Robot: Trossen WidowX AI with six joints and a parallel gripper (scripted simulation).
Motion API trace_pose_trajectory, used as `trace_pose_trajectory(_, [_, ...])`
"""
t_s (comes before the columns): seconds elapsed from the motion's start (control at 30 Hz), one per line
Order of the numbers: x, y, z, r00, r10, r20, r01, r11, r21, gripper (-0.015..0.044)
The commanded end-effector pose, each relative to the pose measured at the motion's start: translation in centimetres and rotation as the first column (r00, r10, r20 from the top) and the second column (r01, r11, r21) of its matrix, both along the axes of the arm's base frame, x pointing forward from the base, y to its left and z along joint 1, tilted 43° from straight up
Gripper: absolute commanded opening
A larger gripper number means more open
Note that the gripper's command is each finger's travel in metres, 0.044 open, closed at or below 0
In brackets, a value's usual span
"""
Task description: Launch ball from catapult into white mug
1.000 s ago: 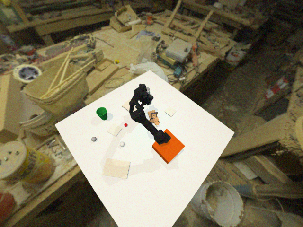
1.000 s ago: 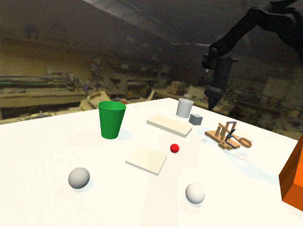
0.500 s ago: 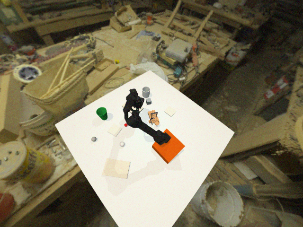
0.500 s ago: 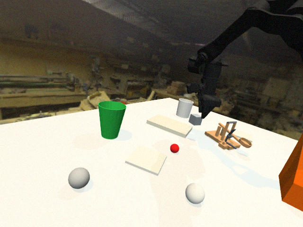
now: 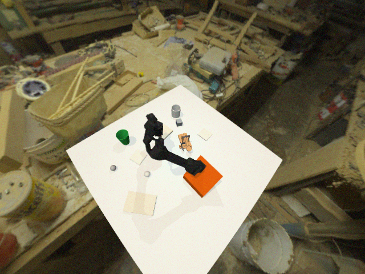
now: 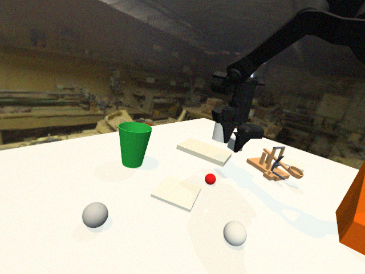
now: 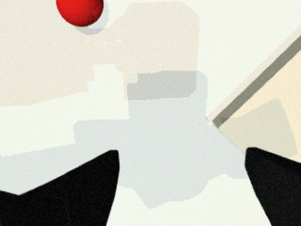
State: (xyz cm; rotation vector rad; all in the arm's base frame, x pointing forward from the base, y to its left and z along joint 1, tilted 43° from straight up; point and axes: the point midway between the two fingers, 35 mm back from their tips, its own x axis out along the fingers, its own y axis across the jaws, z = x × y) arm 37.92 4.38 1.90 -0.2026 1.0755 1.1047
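white table (image 5: 177, 236) (image 6: 53, 182) (image 7: 235, 61) carrying mugs, balls, catapult

A cluttered woodworking workshop: dusty workbenches (image 5: 147, 56) carry timber offcuts, with plastic buckets (image 5: 266, 244) standing mostly at the left.
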Motion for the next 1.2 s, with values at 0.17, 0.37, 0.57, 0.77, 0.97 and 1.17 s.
trace_pose_trajectory(0.17, [0.4, 4.0, 2.0, 0.959, 0.212, 0.191, -0.216, 0.976, 0.002, 0.0300])
trace_pose_trajectory(0.37, [0.4, 6.7, 3.2, 0.885, 0.343, 0.316, -0.356, 0.934, -0.017, 0.0300])
trace_pose_trajectory(0.57, [0.1, 9.0, 4.3, 0.792, 0.444, 0.420, -0.469, 0.882, -0.048, 0.0300])
trace_pose_trajectory(0.77, [0.0, 9.2, 4.2, 0.789, 0.447, 0.423, -0.472, 0.880, -0.049, 0.0300])
trace_pose_trajectory(0.97, [0.1, 10.1, 3.3, 0.789, 0.447, 0.423, -0.473, 0.880, -0.048, 0.0300])
trace_pose_trajectory(1.17, [0.1, 10.6, 2.8, 0.789, 0.447, 0.423, -0.473, 0.880, -0.048, 0.0300])
